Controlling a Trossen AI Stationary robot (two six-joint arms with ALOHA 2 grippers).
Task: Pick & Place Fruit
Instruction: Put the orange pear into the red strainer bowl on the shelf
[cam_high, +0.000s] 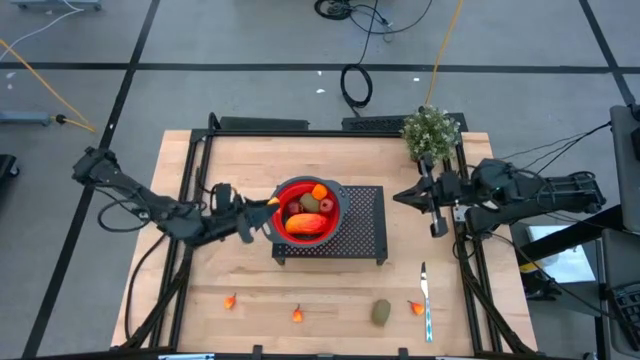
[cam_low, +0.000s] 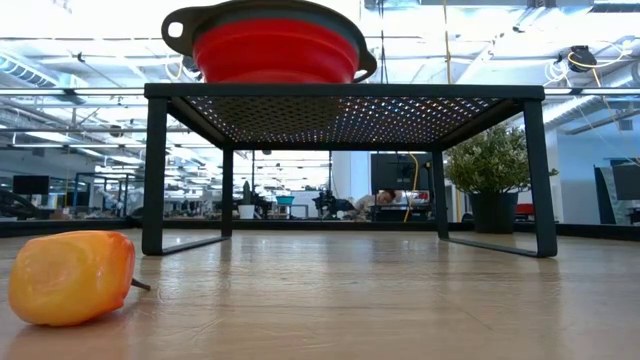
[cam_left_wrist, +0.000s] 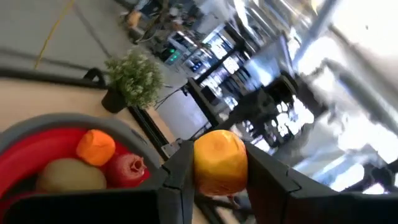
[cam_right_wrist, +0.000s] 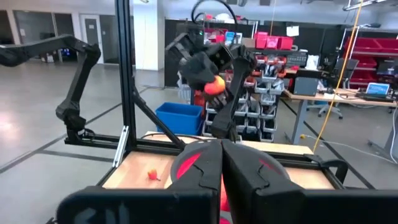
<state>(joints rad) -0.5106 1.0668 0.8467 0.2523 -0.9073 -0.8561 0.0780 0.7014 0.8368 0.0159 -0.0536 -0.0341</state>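
L tool (cam_left_wrist: 219, 180) pinches yellow-orange fruit (cam_left_wrist: 220, 162) just beside red bowl (cam_high: 288, 190) rim; bowl lies twd desk centre. R tool (cam_high: 408, 196) pressed together, parked far side.

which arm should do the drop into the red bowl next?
Left. The left gripper already holds a yellow-orange fruit at the red bowl rim on the black rack. The right gripper waits shut and empty beside the rack.
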